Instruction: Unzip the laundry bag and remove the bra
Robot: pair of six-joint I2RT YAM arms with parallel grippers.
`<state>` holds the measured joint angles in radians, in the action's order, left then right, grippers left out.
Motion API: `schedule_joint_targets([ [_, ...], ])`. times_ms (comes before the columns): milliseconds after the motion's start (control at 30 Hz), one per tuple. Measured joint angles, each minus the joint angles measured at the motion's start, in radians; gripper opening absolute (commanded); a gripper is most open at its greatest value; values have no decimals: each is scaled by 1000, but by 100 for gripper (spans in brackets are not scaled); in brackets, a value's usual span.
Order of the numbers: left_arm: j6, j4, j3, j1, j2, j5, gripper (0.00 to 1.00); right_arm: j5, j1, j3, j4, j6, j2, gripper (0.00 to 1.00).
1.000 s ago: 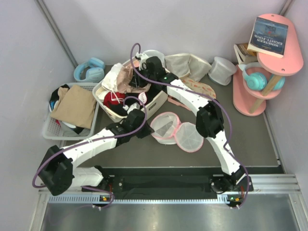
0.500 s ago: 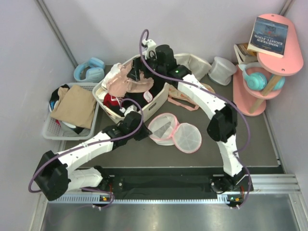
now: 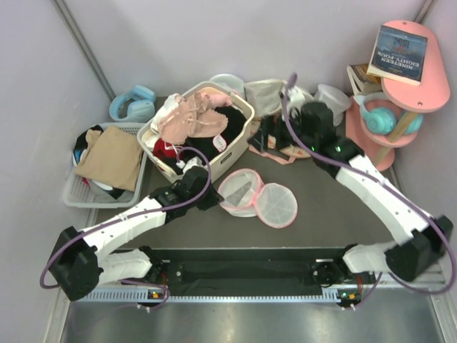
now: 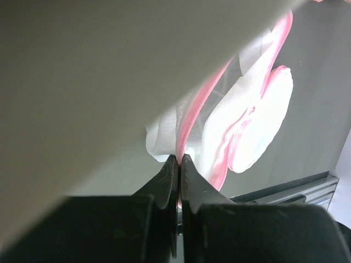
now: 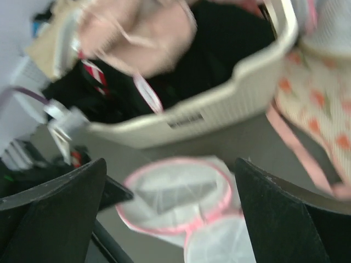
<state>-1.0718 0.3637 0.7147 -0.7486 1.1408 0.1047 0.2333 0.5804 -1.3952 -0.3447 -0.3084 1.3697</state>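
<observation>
Pink and white mesh makes up the laundry bag [image 3: 275, 206], and we see it lying open in two round halves on the table [image 3: 343, 214], just in front of the laundry basket [image 3: 239, 153]. Our left gripper [image 4: 178, 161] is squeezed tight on the bag's pink edge, on the side nearest the basket. The bra [image 3: 196, 118] is soft and pale pink, and it lies on top of the clothes inside the basket. Our right gripper [image 3: 268, 136] hangs just to the right of the basket, over a flat cloth [image 5: 307, 109] with a small print. Its black fingers [image 5: 55, 208] are spread wide and they hold nothing.
</observation>
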Motion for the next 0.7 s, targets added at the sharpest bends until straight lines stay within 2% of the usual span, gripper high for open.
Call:
schedule_joint_targets([
  [100, 4, 4, 0, 0, 0, -3, 0, -47, -31, 269, -64, -32, -157, 94],
  [133, 5, 3, 0, 0, 0, -3, 0, -57, -40, 341, -93, -45, -180, 89],
  [333, 14, -5, -3, 0, 2, -16, 0, -105, -122, 653, -225, -144, -208, 74],
  [433, 24, -15, -3, 1, 8, -22, 0, -127, -158, 711, -268, -187, -216, 70],
  [700, 31, -27, -3, 2, 14, -30, 0, -135, -166, 721, -254, -212, -174, 61],
])
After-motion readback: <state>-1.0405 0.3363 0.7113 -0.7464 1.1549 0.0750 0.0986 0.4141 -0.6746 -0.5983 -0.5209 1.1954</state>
